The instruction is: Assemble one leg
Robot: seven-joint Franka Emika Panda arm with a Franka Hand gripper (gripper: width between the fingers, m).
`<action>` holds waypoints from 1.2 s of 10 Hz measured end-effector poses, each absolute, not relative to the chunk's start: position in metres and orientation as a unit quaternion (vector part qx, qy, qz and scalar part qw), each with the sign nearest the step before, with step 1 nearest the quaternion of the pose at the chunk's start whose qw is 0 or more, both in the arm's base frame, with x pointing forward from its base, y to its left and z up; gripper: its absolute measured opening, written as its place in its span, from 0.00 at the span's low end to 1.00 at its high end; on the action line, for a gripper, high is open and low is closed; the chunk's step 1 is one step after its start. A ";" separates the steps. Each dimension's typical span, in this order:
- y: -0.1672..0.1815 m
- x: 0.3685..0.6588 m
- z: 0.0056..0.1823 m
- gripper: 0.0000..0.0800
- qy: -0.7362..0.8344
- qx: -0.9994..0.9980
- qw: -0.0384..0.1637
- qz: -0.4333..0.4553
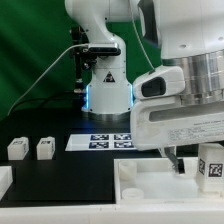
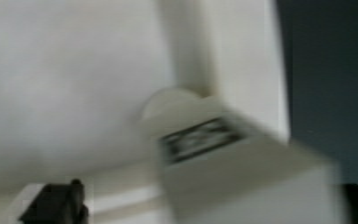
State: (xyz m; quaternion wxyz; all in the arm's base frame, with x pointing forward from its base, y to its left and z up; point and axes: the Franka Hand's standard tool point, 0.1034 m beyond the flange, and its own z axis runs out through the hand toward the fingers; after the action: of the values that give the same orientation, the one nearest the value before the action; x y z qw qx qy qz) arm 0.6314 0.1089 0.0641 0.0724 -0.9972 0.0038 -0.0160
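A white leg (image 1: 211, 166) with a black-and-white tag stands upright on the large white tray-like piece (image 1: 150, 180) near the exterior view's right edge. In the wrist view the leg (image 2: 211, 150) rises between my fingers, beside the tray's raised rim (image 2: 194, 45). My gripper (image 1: 200, 160) is open around it. The one dark finger (image 2: 55, 202) stands apart from the leg, the other sits at the frame edge. Two more legs (image 1: 17, 148) (image 1: 44, 148) lie on the black table at the exterior view's left.
The marker board (image 1: 108, 142) lies flat in front of the robot base (image 1: 108, 95). A white block (image 1: 4, 181) shows at the exterior view's left edge. Cables run behind the base.
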 end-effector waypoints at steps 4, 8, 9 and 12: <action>0.109 0.631 0.061 0.81 -0.041 -0.997 0.070 -0.018; 0.111 0.630 0.061 0.36 0.066 -0.995 0.076 -0.010; 0.111 0.630 0.061 0.36 0.118 -0.990 0.079 -0.006; 0.109 0.632 0.060 0.36 0.274 -0.958 0.082 0.002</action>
State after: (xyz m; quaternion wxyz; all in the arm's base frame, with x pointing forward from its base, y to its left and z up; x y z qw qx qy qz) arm 0.6322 0.1086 0.0598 0.0823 -0.9581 0.2743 0.0021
